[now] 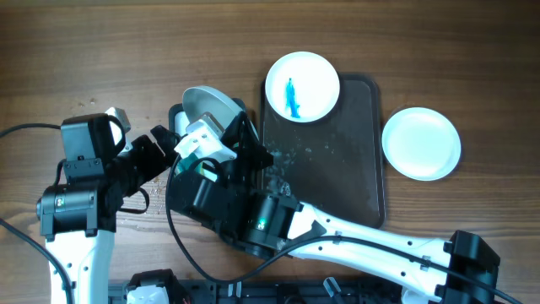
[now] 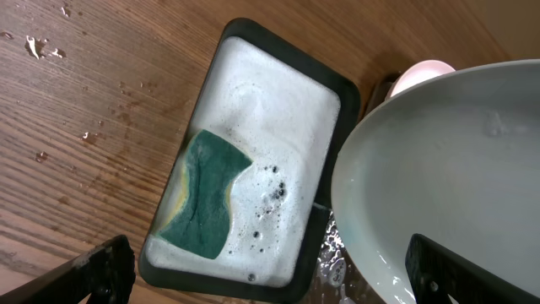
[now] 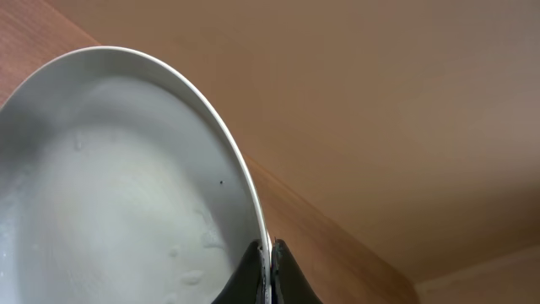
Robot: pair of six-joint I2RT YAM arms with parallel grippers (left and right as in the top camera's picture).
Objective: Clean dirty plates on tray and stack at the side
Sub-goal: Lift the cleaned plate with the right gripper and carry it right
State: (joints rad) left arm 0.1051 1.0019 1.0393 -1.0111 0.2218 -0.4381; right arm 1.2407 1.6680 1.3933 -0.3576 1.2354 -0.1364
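The held plate [image 3: 126,186] is hanging on edge and tilted, its face showing plain white with wet beads and bits of foam and no blue that can be made out. The right gripper [image 3: 268,266] is pinching its rim, the two fingers pressed together on the thin edge. In the left wrist view the plate is sitting to the right of the soapy basin [image 2: 253,38] and partly over its far corner. The green sponge [image 2: 202,198] is lying in the suds at the basin's near left.

The left gripper [image 2: 287,270] is hovering above the basin with its jaws spread wide and nothing between them; the plate is lying beside its right finger, not inside the gap.

The plate looks close to clean, so the step in hand is probably finishing the wash. Doing it well means letting the water drip into the basin, keeping the rim pinch firm because the wet edge is likely slippery, and levelling the plate before carrying it.

Farther out, the streaked plate [image 1: 302,87] is waiting on the top left corner of the tray [image 1: 337,186]. The clean plate [image 1: 421,143] is resting on the tabletop [image 1: 101,51] just right of the tray, marking where the stack seems to belong.
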